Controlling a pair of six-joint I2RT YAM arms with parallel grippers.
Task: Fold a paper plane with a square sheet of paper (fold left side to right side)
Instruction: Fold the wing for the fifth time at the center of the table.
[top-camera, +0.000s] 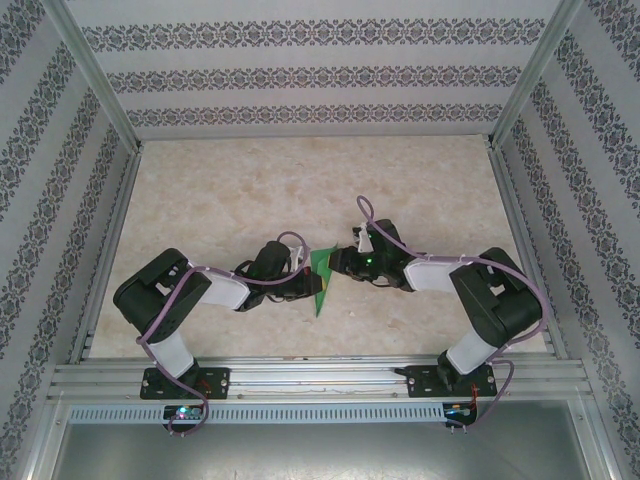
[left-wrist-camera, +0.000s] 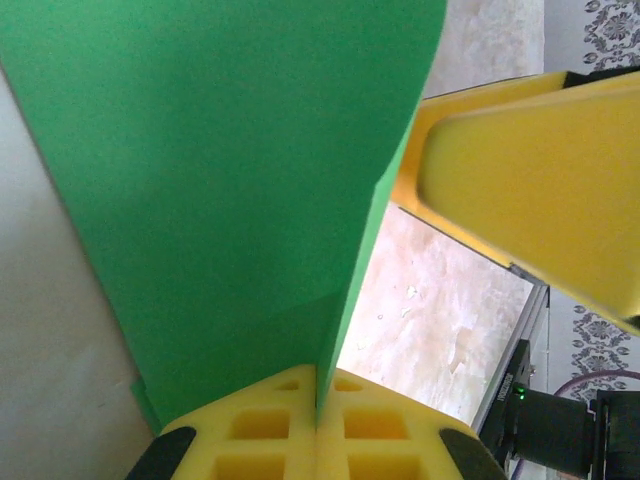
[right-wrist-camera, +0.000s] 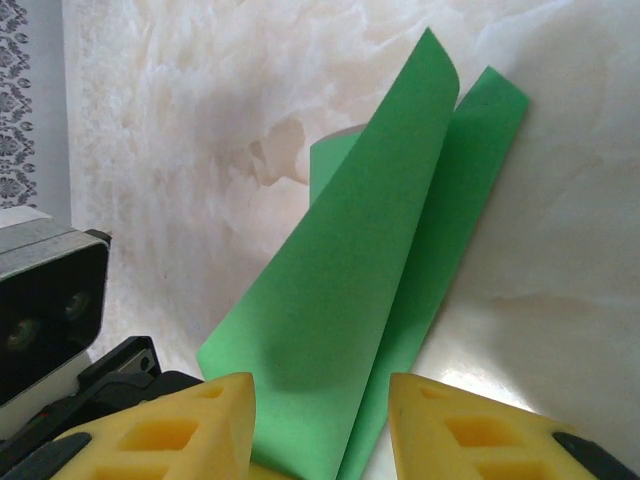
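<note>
The green sheet of paper (top-camera: 323, 280) is bent over on itself near the middle of the table, one flap (right-wrist-camera: 370, 260) raised above the layer lying flat (right-wrist-camera: 470, 190). My left gripper (left-wrist-camera: 320, 405) is shut on the paper's edge, and the sheet (left-wrist-camera: 230, 200) rises steeply from its yellow pads. In the top view that left gripper (top-camera: 303, 287) meets the paper from the left. My right gripper (right-wrist-camera: 320, 430) stands open, its yellow fingers (right-wrist-camera: 165, 435) on either side of the raised flap without pinching it. From above, the right gripper (top-camera: 340, 266) is at the paper's right side.
The pale marbled tabletop (top-camera: 300, 190) is ringed by patterned walls and a metal frame (top-camera: 100, 120). The right gripper's yellow fingers (left-wrist-camera: 540, 190) come close in the left wrist view. The left wrist's camera housing (right-wrist-camera: 45, 300) is at the left of the right wrist view.
</note>
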